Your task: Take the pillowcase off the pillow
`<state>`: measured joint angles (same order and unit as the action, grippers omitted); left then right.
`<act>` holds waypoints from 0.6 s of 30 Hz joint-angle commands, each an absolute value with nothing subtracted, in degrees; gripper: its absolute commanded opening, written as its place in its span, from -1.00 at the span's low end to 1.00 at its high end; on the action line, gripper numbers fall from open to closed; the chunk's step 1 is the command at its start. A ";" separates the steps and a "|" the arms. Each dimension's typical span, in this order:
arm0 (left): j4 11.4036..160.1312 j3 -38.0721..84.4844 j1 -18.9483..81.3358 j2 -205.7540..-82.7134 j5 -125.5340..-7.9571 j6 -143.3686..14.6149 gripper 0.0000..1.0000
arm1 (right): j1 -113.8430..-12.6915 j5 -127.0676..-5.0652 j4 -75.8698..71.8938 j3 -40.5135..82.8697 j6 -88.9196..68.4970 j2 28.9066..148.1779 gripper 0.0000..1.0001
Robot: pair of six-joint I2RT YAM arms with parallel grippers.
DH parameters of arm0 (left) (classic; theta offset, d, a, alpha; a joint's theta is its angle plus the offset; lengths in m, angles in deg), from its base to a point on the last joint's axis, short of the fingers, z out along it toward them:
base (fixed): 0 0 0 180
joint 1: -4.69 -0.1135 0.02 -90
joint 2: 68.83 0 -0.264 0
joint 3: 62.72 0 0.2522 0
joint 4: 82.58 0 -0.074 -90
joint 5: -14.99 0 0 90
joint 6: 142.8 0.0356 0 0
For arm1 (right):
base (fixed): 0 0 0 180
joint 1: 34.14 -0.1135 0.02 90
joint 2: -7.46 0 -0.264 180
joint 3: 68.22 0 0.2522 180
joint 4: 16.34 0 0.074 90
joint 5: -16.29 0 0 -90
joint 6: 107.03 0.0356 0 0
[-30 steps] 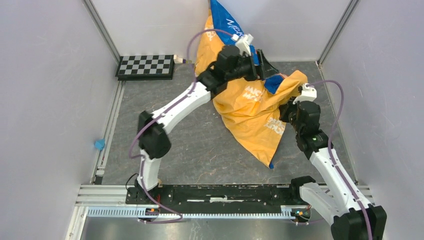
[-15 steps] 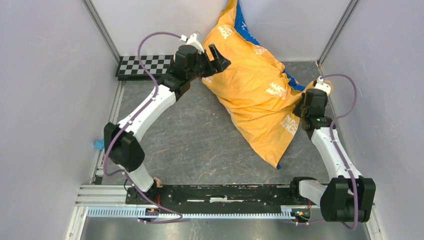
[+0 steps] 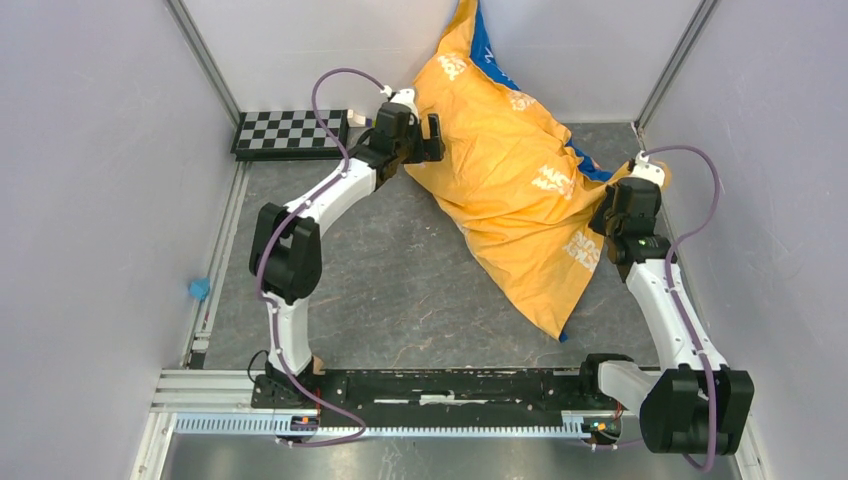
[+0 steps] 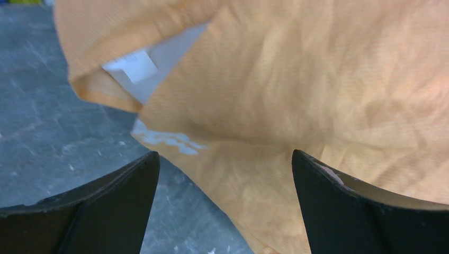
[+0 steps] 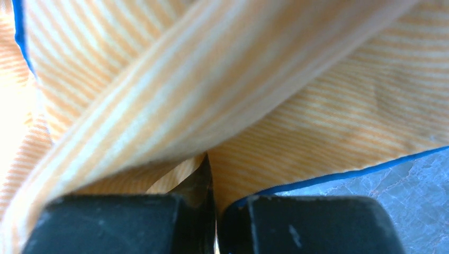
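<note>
Top external view first: the pillowcase (image 3: 520,200), orange side up, sprawls from the upper middle of the frame, where it leans on the back wall, down to a point at lower centre-right on the table (image 3: 400,280). Blue peeks out only along its edges. The right gripper (image 3: 610,215) is at the cloth's right edge, and the right wrist view shows its jaws pinched together on a fold of striped orange fabric. I'd call that an anchor, so the cover has something to be pulled against. The left gripper (image 3: 432,137) sits at the bundle's upper left edge, spread wide and holding nothing. The left wrist view suggests why: upper left of that frame, the hem gapes, with something pale inside, probably the pillow (image 4: 180,50), plus a small white tag (image 4: 132,66). Otherwise the pillow is covered. My read: the left gripper is lining up on that mouth.
</note>
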<state>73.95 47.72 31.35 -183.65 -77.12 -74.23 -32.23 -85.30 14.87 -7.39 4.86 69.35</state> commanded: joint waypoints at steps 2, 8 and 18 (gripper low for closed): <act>83.46 49.43 27.00 -183.94 -75.60 -69.25 1.00 | -32.03 -83.78 11.84 -4.86 3.11 69.96 -0.82; 88.08 57.83 23.62 -192.02 -55.16 -73.44 1.00 | -32.03 -83.02 10.78 -4.95 2.68 70.81 -0.82; 91.57 63.84 22.80 -196.49 -35.97 -88.02 0.16 | -32.03 -82.03 10.60 -4.89 2.71 71.28 -0.83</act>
